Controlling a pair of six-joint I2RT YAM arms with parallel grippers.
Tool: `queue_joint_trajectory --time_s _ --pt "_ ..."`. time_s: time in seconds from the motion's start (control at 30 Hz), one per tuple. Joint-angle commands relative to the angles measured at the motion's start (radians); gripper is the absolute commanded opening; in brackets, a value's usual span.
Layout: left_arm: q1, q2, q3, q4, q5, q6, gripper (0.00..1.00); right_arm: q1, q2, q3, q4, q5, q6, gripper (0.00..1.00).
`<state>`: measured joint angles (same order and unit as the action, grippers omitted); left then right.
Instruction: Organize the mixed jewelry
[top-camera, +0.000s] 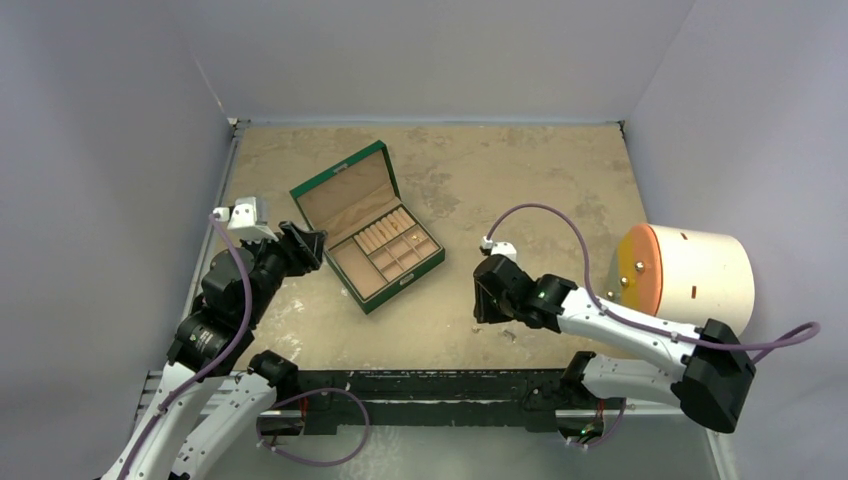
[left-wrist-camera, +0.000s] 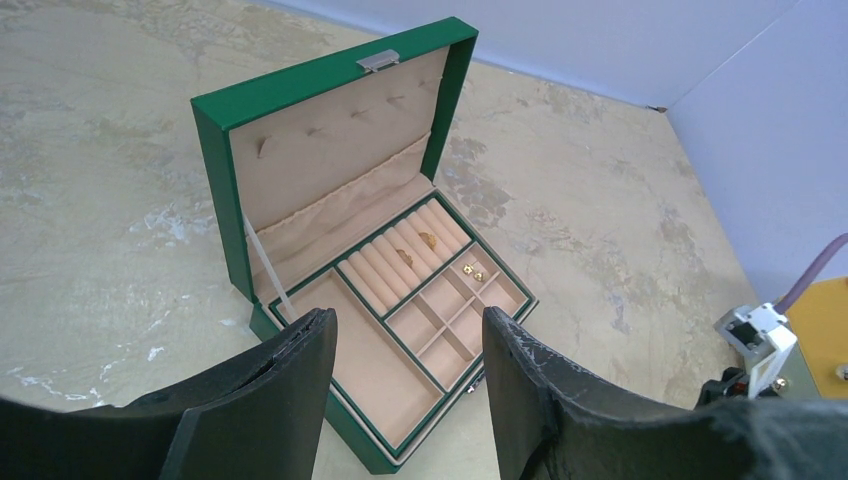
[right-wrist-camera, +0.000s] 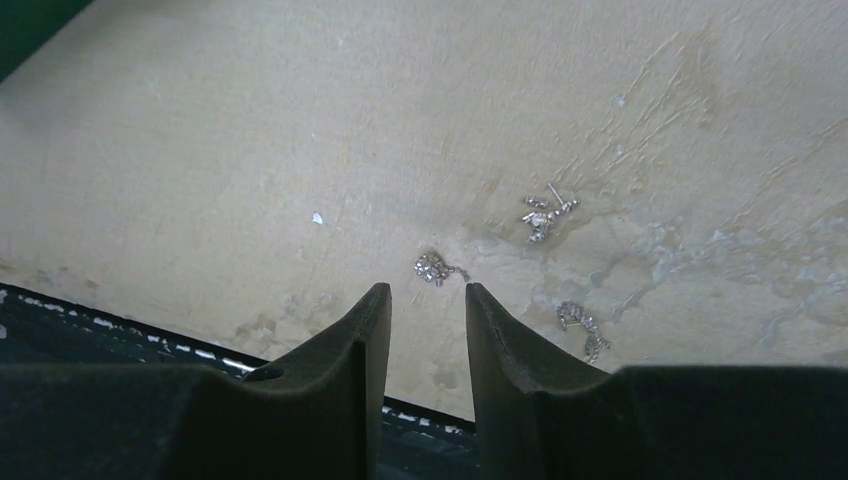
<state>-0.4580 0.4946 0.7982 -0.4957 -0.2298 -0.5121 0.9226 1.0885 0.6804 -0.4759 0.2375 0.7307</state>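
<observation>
Right wrist view: three tiny silver jewelry pieces (right-wrist-camera: 545, 215) lie scattered on the table (right-wrist-camera: 200, 150); the right gripper (right-wrist-camera: 428, 292) tilts down just short of the nearest, fingers slightly parted, empty.

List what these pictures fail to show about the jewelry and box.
- Silver pieces on the table, right wrist view: too small and blurred to name.
- Gold pieces in the green box, left wrist view: too tiny to identify.
- Box's left side, left wrist view: partly hidden behind the left claw.
- Top view: the loose silver bits are mere specks.
</observation>
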Motion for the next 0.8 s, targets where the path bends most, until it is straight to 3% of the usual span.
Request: queue_joint_trajectory --time_s 0.0,0.77 --pt "0.009 0.002 -0.004 0.032 0.016 0.014 0.55 0.004 0.035 -0.017 0.017 -0.035 0.062 0.36" --pt "0.009 -0.001 -0.006 0.035 0.032 0.012 0.55 0.038 0.23 -0.01 0.063 -0.048 0.088 0.29"
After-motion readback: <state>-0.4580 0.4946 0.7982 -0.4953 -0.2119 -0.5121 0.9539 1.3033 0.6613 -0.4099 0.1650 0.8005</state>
